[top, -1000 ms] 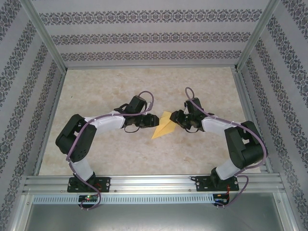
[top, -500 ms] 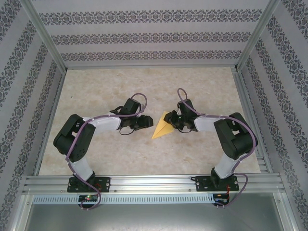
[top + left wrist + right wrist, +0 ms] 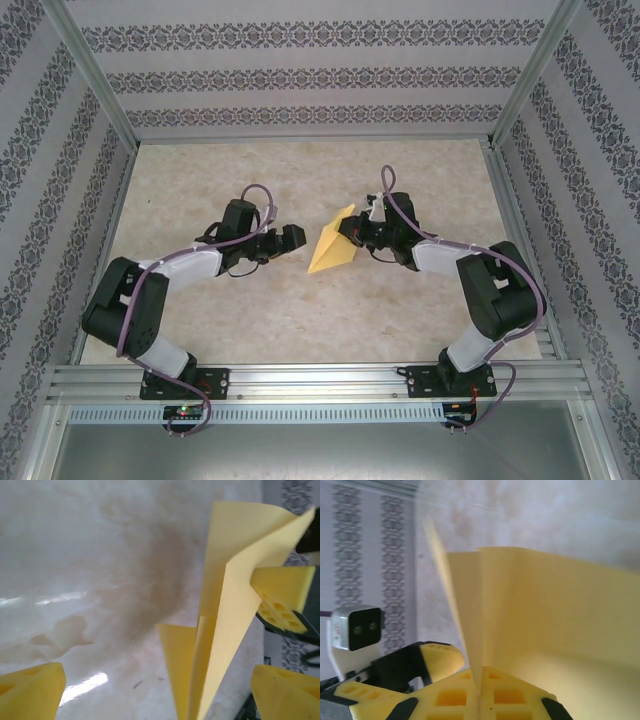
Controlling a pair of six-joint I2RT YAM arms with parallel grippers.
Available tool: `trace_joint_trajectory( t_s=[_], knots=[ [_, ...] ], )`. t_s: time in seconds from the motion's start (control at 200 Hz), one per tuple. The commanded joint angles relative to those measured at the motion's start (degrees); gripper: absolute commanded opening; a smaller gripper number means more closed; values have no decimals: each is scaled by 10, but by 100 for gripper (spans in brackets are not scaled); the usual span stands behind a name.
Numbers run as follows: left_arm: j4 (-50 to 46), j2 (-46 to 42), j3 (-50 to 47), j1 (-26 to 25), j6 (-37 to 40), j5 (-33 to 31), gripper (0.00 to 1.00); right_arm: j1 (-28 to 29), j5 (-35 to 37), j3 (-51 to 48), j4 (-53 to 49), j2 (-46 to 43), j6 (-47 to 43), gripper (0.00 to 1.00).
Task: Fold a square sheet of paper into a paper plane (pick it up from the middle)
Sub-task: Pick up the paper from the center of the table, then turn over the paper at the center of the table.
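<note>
The yellow sheet of paper [image 3: 331, 247], folded into a pointed paper plane shape with a centre crease, stands on edge near the table's middle. My right gripper [image 3: 354, 232] is shut on its crease; in the right wrist view the pads [image 3: 481, 686] pinch the fold and the wings [image 3: 550, 605] spread away above them. My left gripper [image 3: 293, 238] is open, a short way left of the paper and apart from it. In the left wrist view the paper [image 3: 225, 630] rises between my wide-open fingers [image 3: 30, 690], with a right-gripper finger [image 3: 282, 596] behind it.
The marble-patterned tabletop [image 3: 300, 310] has a metal frame around it and patterned walls [image 3: 300, 75] on three sides. The two arm bases sit on the front rail [image 3: 320, 382]. Both left-gripper fingers show beside the right gripper's pads.
My left gripper opened and drew back to the left, away from the paper. My right gripper closed on the fold and carried the paper slightly farther from the arm bases.
</note>
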Motion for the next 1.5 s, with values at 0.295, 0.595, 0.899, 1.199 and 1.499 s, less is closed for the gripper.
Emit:
trace_joint_trajectory(
  t_s=[0.295, 0.595, 0.899, 1.199, 1.499],
  knots=[
    [242, -23, -15, 3, -99, 143, 93, -1, -137, 43, 271, 17, 150, 3],
    [284, -11, -4, 3, -133, 153, 41, 13, -136, 41, 255, 18, 140, 4],
    [176, -48, 4, 2, -46, 122, 9, -9, -72, 62, -19, -58, -16, 38],
    [-288, -80, 147, -55, 210, -212, 7, -17, 208, 57, -310, -194, -173, 86],
    [-596, 98, 354, -190, 215, -692, 6, -15, 336, 4, -362, -254, -179, 92]
  ],
)
